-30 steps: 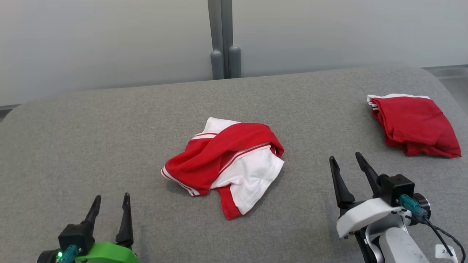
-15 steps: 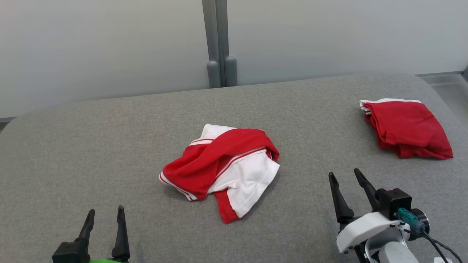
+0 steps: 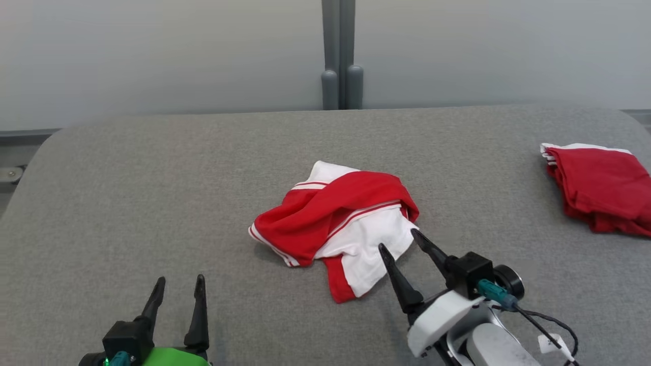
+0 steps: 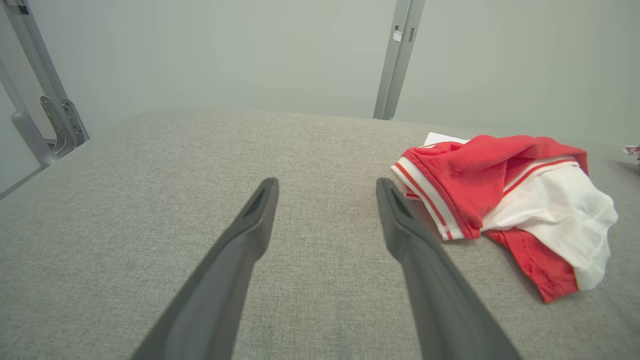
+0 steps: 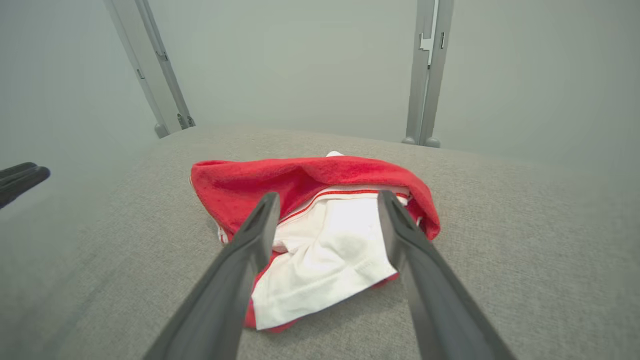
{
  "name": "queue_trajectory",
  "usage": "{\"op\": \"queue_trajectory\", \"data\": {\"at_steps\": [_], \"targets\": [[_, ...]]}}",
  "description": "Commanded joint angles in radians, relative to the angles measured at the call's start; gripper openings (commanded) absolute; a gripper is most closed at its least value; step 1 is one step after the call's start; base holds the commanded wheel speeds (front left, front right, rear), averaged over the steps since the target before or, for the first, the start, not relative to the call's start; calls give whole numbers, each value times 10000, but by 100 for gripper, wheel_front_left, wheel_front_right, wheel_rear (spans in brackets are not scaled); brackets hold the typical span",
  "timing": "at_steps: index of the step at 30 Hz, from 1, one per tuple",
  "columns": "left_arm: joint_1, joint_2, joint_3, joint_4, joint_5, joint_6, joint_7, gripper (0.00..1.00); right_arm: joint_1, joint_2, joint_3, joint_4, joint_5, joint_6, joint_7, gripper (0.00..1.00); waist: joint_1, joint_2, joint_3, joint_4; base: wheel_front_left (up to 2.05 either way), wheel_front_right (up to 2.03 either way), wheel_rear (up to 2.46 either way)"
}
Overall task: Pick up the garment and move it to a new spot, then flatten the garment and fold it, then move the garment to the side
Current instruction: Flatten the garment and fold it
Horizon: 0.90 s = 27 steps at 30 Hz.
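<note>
Now the right gripper (image 3: 396, 239) is brought nearer: the crumpled garment (image 3: 335, 218) is framed just ahead between its wide, empty jaws. The left gripper (image 3: 181, 278) is held wide, empty, well aside. Grey padded surface (image 3: 152, 203); pale wall (image 3: 152, 51).

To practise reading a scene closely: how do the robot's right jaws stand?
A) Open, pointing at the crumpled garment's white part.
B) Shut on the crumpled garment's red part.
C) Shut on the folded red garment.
A: in the right wrist view the right jaws stand apart, framing the white part of the crumpled garment and gripping nothing; the folded red garment lies off to the right.
</note>
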Motion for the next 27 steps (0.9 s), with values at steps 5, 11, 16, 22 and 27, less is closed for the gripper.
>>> {"op": "queue_trajectory", "data": {"at_steps": [5, 11, 16, 22, 27], "targets": [[-395, 16, -571, 142, -200, -39, -1, 100, -1231, -23, 1410, 738, 187, -14, 4, 100, 0, 0, 493, 1852, 0, 0, 0], [-563, 17, -1145, 249, -565, -42, -1, 100, -2660, -26, 1973, 2279, -85, -14, 4, 100, 0, 0, 839, 3240, 0, 0, 0], [-604, 15, -1456, 298, -775, -40, -1, 100, -3481, -74, 2083, 3619, -422, -14, 4, 100, 0, 0, 987, 3988, 0, 0, 0], [-704, 10, -1549, 362, -864, -39, -1, 100, -4177, -82, 2277, 5081, -770, -14, 4, 100, 0, 0, 1159, 4405, 0, 0, 0], [-767, 11, -1602, 402, -971, -40, -1, 100, -4730, -62, 2372, 6510, -1121, -14, 29, 100, 0, 0, 1252, 4505, 0, 0, 0]]}}
